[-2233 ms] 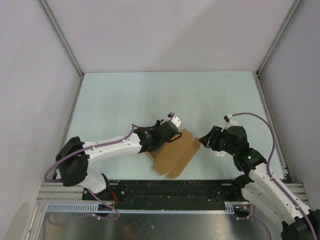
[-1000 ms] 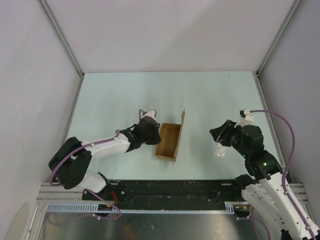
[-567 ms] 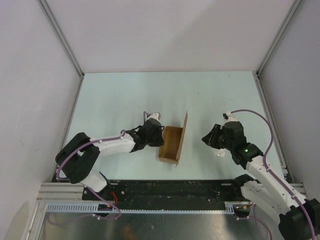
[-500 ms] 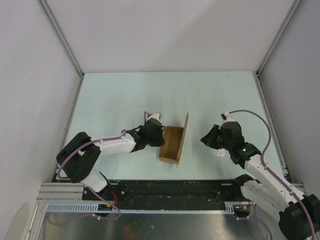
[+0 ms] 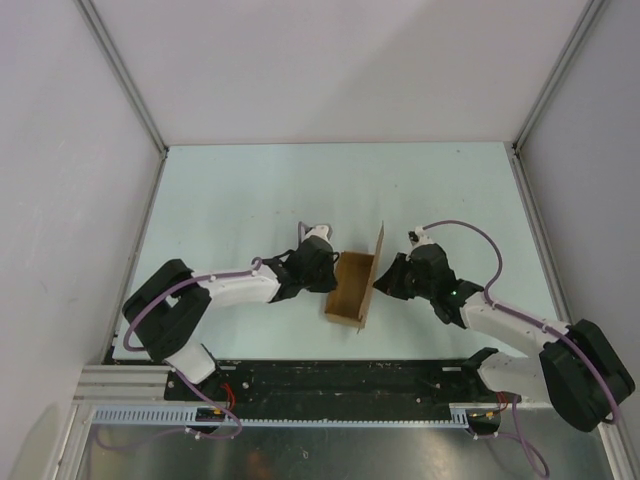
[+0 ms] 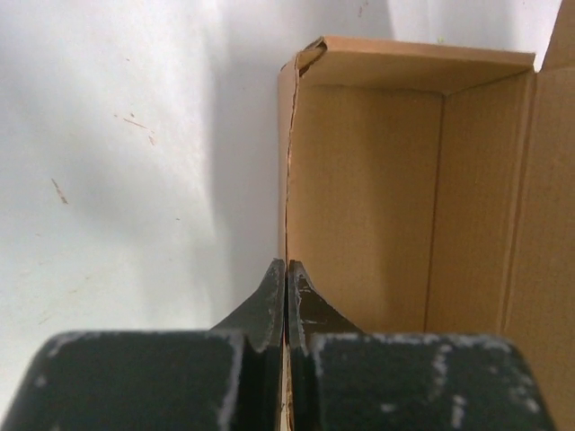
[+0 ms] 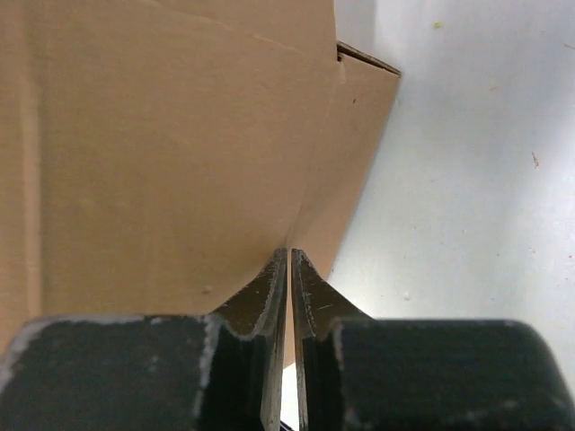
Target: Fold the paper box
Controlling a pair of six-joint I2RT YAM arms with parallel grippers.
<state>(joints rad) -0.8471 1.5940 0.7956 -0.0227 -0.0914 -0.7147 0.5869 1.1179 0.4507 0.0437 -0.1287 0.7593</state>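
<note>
The paper box (image 5: 348, 290) stands open-topped close to the near edge of the surface (image 5: 250, 190), about midway along it, between the two arms. The left hand (image 6: 287, 269) is pressed together on the box's left wall, pinching the thin cardboard edge. The right hand (image 7: 289, 256) has its fingers almost together, tips against the outside of the tall upright flap (image 5: 379, 255); whether they nip any cardboard I cannot tell

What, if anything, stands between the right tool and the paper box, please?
Nothing visible does: the right tool has its closed tips right against the paper box at its upright panel, with no other object between them.
</note>
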